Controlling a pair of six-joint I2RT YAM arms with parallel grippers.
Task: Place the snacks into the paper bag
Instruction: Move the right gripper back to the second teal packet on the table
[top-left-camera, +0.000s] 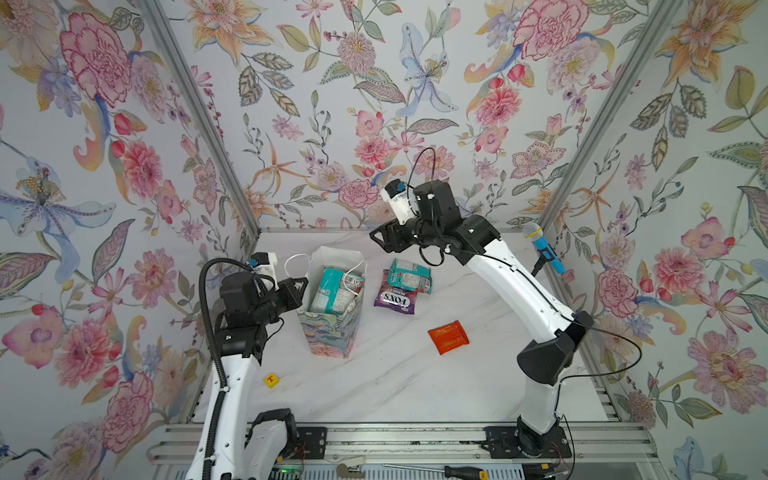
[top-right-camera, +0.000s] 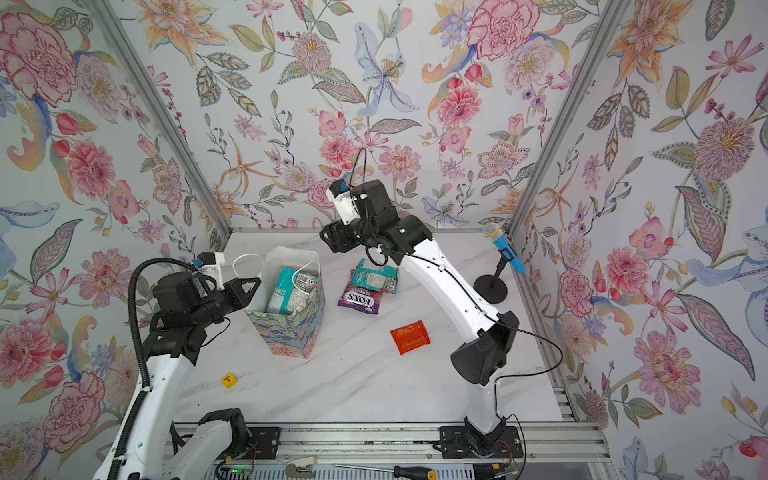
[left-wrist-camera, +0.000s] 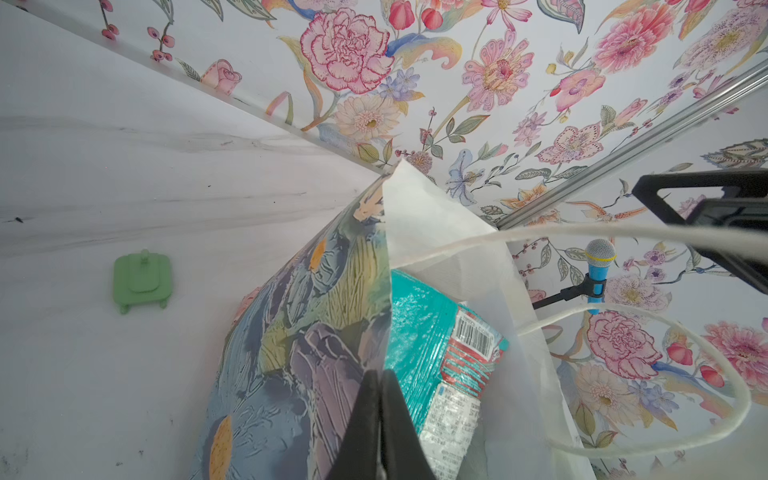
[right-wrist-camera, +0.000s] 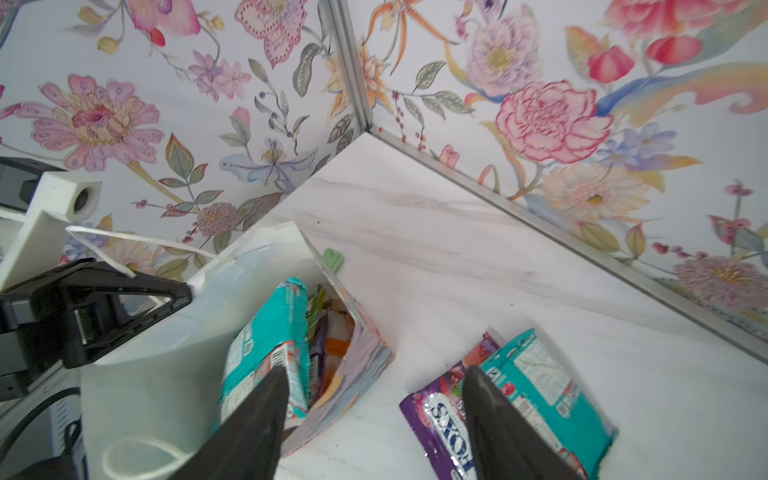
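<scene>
Paper bag (top-left-camera: 332, 328) upright on table (top-left-camera: 395, 386), left of centre. One packet (top-left-camera: 332, 291) stands in it, others tucked beside it. Just right of bag, FOX'S packet (top-left-camera: 395, 301) lies flat, another packet (top-left-camera: 409, 276) overlapping its far edge. Sachet (top-left-camera: 448, 337) nearer and further right, apart. Cube (top-left-camera: 271, 380) near-left of bag. Microphone (top-left-camera: 544, 249) far right.
</scene>
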